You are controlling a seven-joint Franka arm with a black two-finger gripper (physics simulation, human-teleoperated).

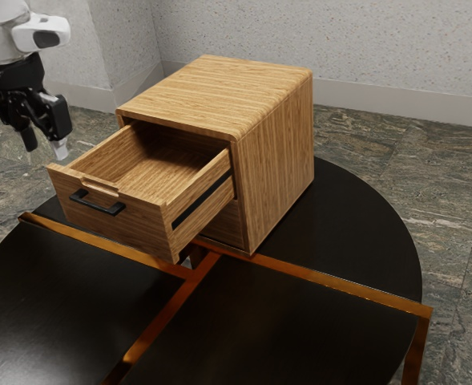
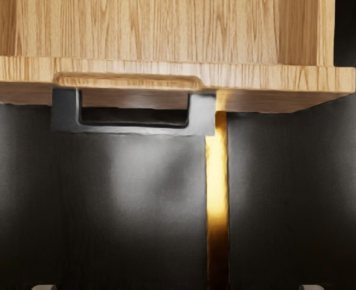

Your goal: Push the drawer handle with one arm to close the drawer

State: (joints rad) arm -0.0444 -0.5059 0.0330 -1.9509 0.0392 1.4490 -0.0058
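Nearest in the exterior view is a round black table (image 1: 344, 228), with copper-brown metal strips (image 1: 340, 285) crossing its top. One strip runs beneath the drawer (image 1: 139, 228); the wrist view shows a strip in bright gold, coming out from under the drawer front near one end of the handle.

The drawer is pulled well out of its wooden cabinet (image 1: 276, 152), its front hanging above the table and its inside open to view from above. The black handle (image 1: 98, 206) is a flat bar on two short posts, fixed to the outside of the drawer front, just below a shallow notch in the top edge. The cabinet stands upright on the table, its top rounded along one edge, with another wooden front under the pulled-out drawer.

Toward the exterior view's left, the black gripper (image 1: 46, 150) hangs pointing down, on the handle side of the drawer front and apart from both. Its jaws stand wide, with nothing between them; the wrist view shows the two tips well apart too.

Farther off lies a streaked grey-green stone floor (image 1: 452, 216), then a pale speckled wall (image 1: 380, 48) with a plain baseboard (image 1: 396, 100).
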